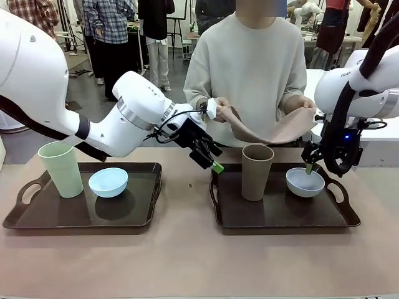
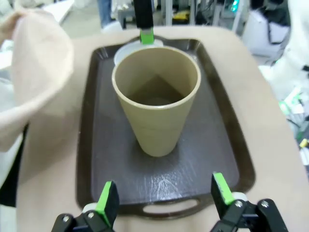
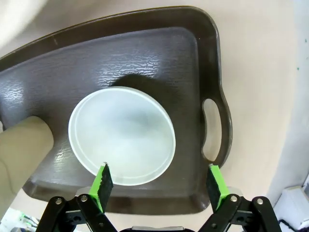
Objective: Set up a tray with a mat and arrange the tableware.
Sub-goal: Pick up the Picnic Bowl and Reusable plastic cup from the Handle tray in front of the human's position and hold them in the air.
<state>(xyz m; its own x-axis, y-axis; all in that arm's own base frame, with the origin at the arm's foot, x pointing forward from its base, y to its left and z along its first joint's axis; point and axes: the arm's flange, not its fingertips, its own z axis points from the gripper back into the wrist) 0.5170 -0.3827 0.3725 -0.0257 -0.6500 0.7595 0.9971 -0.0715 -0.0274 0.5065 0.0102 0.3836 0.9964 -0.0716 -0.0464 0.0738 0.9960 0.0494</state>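
The right dark tray (image 1: pixel 280 215) carries the taupe-brown tumbler (image 1: pixel 257 172) and the greyish-white bowl (image 1: pixel 305 182). My left gripper (image 1: pixel 211 161) hovers open at that tray's left end, facing the tumbler (image 2: pixel 157 96) from a short distance, its fingers (image 2: pixel 107 200) empty. My right gripper (image 1: pixel 312 167) hangs open just above the bowl (image 3: pixel 121 141), one pad over its near rim. The person holds a taupe mat (image 1: pixel 274 128) in both hands behind this tray. On the left tray (image 1: pixel 56 215) stand the pale green tumbler (image 1: pixel 60 168) and the light blue bowl (image 1: pixel 108 182).
The two trays lie side by side on the beige table (image 1: pixel 187 261), with a bare strip between them. The person stands close behind the right tray. The mat (image 2: pixel 34 72) hangs beside the tray's far long side. Bystanders stand far back.
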